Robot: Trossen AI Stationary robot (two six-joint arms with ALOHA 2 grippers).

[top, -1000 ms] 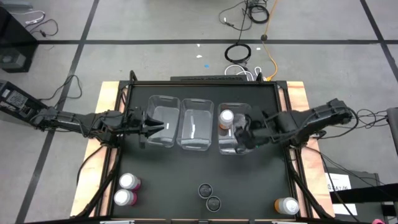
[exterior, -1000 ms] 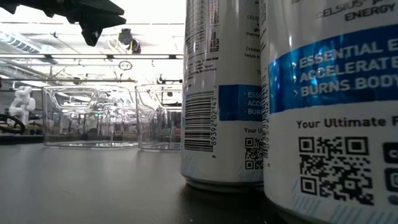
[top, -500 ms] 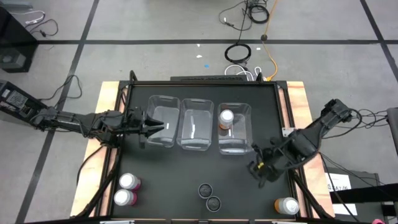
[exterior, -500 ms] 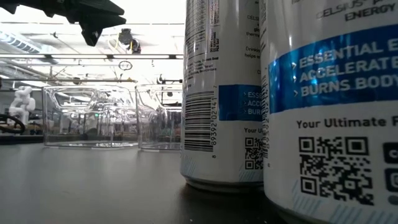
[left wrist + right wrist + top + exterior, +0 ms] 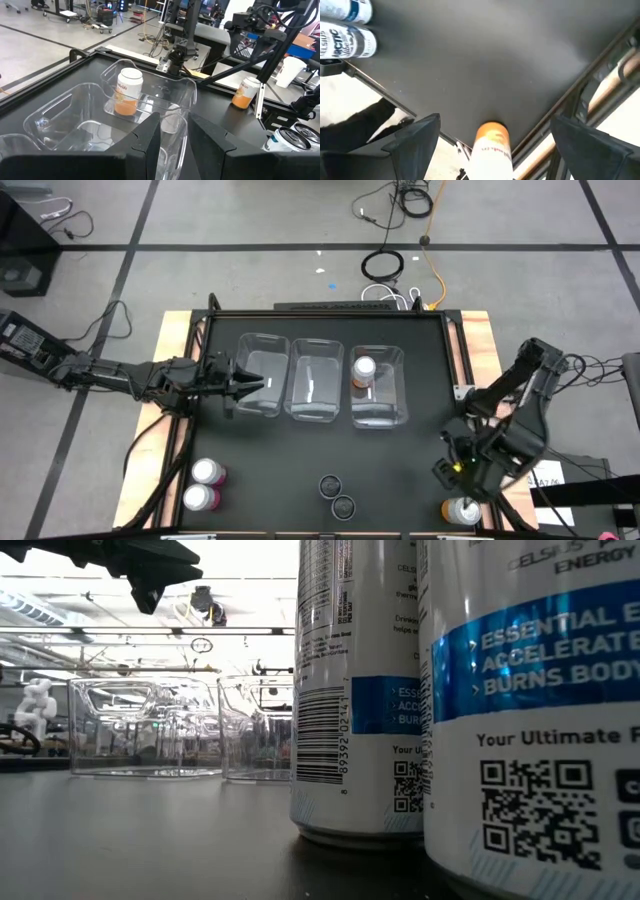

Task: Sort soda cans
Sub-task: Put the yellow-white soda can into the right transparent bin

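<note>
The right arm folds back over the bench's [image 5: 330, 450] right front corner, elbow raised near the edge, with the right claw [image 5: 462, 480] pointing down just above the loose orange can [image 5: 462, 511]. In the right wrist view its two dark fingers [image 5: 415, 142] are spread wide with nothing between them, and that can [image 5: 492, 150] stands upright in the gap below, not touched.

The left arm reaches in high from the left side, stretched almost flat, and the left claw [image 5: 243, 385] sits above the near wall of the left bin [image 5: 262, 375]. Its fingers [image 5: 147, 145] show a narrow gap and hold nothing.

Three clear bins stand in a row mid-bench. The second orange can [image 5: 364, 372] stands upright inside the right bin [image 5: 380, 395], white lid up; the middle bin [image 5: 316, 380] holds no can.

Two pink cans [image 5: 203, 485] stand one behind the other at the front left. Two dark cans [image 5: 337, 496] stand close together at the front centre, and they fill the low view, showing white labels with blue bands [image 5: 500, 710].
</note>
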